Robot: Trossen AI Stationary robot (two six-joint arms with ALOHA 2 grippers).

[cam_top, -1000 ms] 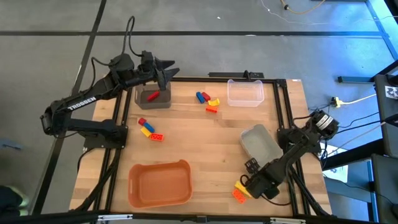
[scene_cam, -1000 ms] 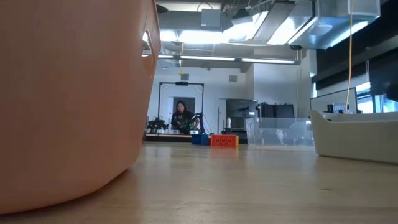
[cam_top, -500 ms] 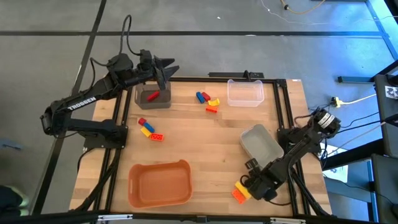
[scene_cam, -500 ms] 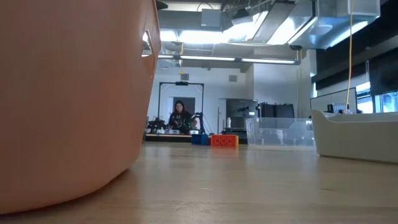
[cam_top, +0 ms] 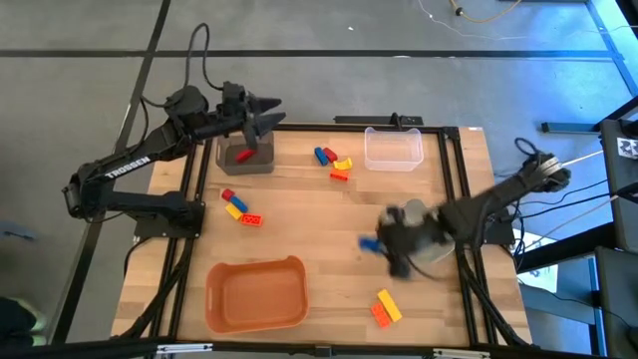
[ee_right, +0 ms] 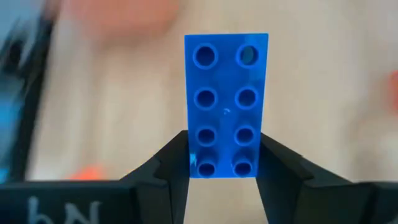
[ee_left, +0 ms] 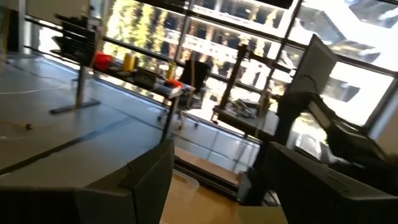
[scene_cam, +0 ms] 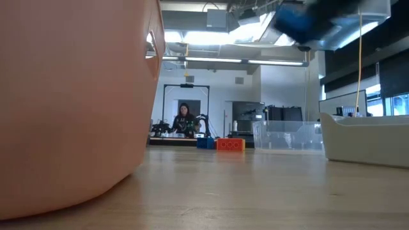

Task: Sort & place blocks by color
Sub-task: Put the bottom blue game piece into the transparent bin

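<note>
R gripper (ee_right: 225, 177) carries a small blue rectangular plastic brick (ee_right: 226, 102) above the wooden table (cam_top: 329, 224), mid-table, beside the pale grey bin (cam_top: 424, 234). Fingers pinch its lower end from both sides, partway closed; most of the brick sticks out past the tips. To do this well: keep it level, move smoothly w/o jerks so it doesn't pivot, go to the bin for blue, lower before releasing. L gripper (cam_top: 271, 110) waits over the dark bin (cam_top: 246, 158) at far-left corner, fingers spread, holding nothing.
</note>
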